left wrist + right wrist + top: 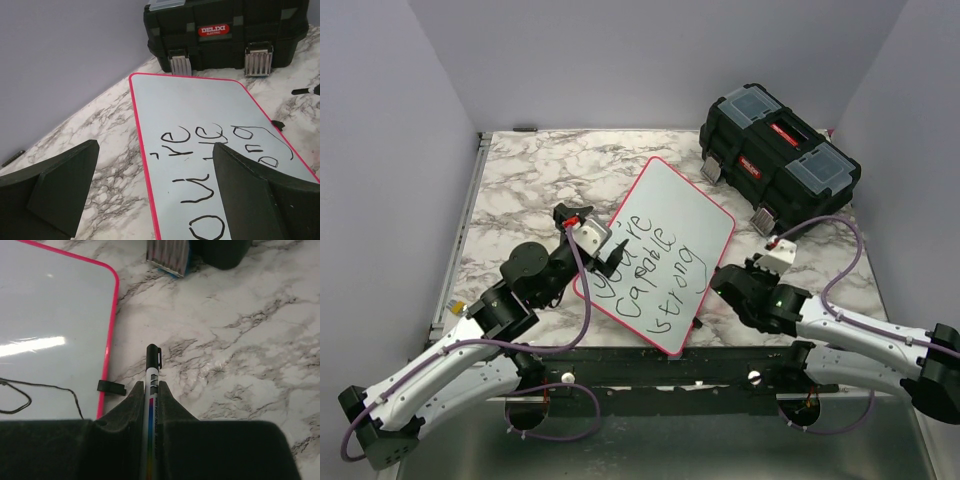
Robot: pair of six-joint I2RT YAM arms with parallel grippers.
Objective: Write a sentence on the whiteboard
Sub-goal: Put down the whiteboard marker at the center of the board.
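Right end effector (pixel 152 392) clamping capped marker (pixel 152 362), beside whiteboard (pixel 50 300) edge

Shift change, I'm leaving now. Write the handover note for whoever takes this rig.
Left gripper: open, empty, above the whiteboard at its left rim.
Right gripper: shut on the marker, capped end forward, over the table right of the whiteboard.
Whiteboard: flat on the table; the sentence reads "you're capable strong" in three lines.
Done: writing, apparently. Left: probably just set the marker down.

Bright, even overhead light; soft shadows; glare streak on the whiteboard (pixel 35 346); wrist-view foregrounds slightly blurred.
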